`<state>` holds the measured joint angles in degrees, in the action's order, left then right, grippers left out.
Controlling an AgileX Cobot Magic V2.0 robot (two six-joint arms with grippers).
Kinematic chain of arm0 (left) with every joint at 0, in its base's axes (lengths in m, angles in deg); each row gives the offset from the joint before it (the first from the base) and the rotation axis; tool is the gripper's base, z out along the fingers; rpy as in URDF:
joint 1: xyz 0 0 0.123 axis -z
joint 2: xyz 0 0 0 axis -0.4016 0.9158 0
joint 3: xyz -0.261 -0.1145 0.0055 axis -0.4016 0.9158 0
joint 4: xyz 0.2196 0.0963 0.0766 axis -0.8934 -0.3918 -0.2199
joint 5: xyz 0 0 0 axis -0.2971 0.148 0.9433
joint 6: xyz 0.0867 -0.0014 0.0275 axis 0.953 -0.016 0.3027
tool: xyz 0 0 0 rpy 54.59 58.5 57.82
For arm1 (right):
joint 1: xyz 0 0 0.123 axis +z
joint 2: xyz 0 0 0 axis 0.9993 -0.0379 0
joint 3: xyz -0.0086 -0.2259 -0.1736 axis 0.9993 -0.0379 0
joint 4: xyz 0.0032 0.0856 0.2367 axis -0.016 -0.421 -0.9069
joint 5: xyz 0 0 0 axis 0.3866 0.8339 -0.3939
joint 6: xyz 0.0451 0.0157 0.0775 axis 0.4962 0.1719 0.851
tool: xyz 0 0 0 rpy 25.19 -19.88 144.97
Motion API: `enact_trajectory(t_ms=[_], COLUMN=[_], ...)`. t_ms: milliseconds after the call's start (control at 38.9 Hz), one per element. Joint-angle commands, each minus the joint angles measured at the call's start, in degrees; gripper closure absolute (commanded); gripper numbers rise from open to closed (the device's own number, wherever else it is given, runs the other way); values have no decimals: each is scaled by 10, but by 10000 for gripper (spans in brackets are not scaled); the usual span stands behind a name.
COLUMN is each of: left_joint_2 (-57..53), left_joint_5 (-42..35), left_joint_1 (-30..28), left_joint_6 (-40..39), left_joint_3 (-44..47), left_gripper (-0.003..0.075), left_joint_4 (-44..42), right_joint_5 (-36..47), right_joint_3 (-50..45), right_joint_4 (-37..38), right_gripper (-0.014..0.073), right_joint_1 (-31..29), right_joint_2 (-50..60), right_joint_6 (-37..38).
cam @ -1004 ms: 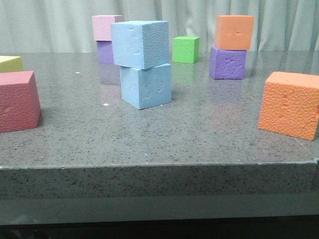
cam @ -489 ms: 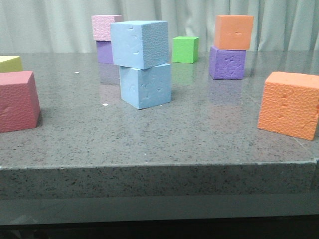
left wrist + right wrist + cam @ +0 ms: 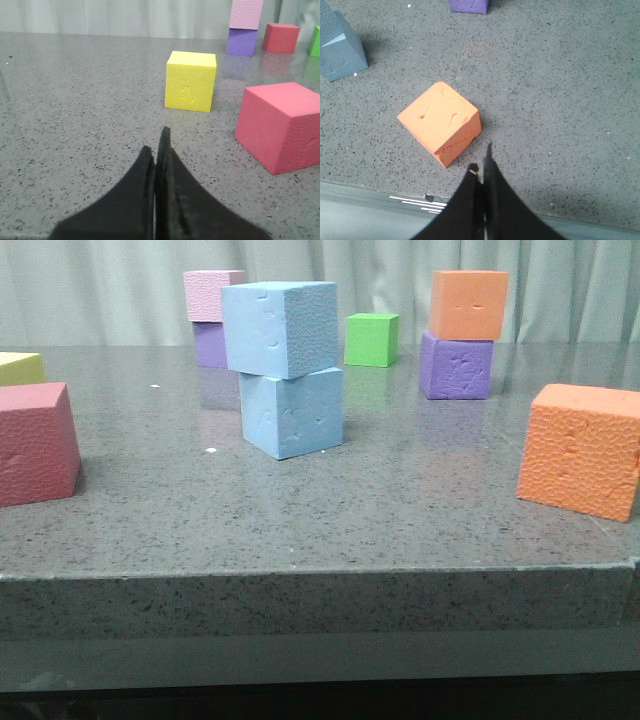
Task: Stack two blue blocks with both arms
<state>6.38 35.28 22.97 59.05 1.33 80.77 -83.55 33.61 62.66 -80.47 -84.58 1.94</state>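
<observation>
In the front view one sky-blue block point(image 3: 279, 328) sits on top of the other blue block point(image 3: 292, 412), turned a little and overhanging to the left, mid-table. No gripper shows in the front view. My left gripper point(image 3: 156, 145) is shut and empty, low over the table near a yellow cube point(image 3: 191, 80). My right gripper point(image 3: 481, 160) is shut and empty, above the table's front edge beside an orange cube point(image 3: 440, 121). A corner of the blue stack point(image 3: 337, 47) shows in the right wrist view.
Pink cube on a purple cube point(image 3: 212, 318) at the back left. Green cube point(image 3: 372, 339) behind the stack. Orange cube on a purple cube point(image 3: 462, 335) at the back right. Large orange cube point(image 3: 584, 449) at the right, red cube point(image 3: 35, 443) at the left with a yellow one point(image 3: 20, 367) behind it.
</observation>
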Motion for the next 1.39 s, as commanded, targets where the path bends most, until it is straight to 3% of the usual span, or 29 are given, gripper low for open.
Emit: enact_trajectory(t_ms=[0,154,257,489,721,978,1132,1364], left_joint_2=[-11,-11,-11,-11,-11,-11,-10,-10], left_joint_5=[-47,-47,-47,-47,-47,-47,-47,-47], left_joint_1=[0,0,0,0,0,0,0,0], left_joint_6=[-5,-5,-5,-5,-5,-5,-5,-5], left_joint_3=[2,2,2,2,2,2,2,2], left_gripper=[741,741,741,741,741,741,741,741], left_joint_4=[1,1,1,1,1,1,1,1], right_joint_5=[32,46,99,278,374,394,432,424], right_joint_3=[15,5,-24,-171,-334,-459,-499,-496], right_joint_4=[12,35,57,66,58,20,20,20], right_gripper=[652,652,652,652,652,652,652,652], right_joint_1=[-4,-4,-4,-40,-82,-83,-83,-83], right_joint_2=[-1,1,24,146,285,412,408,409], right_joint_6=[-12,-12,-12,-15,-15,-15,-15,-15])
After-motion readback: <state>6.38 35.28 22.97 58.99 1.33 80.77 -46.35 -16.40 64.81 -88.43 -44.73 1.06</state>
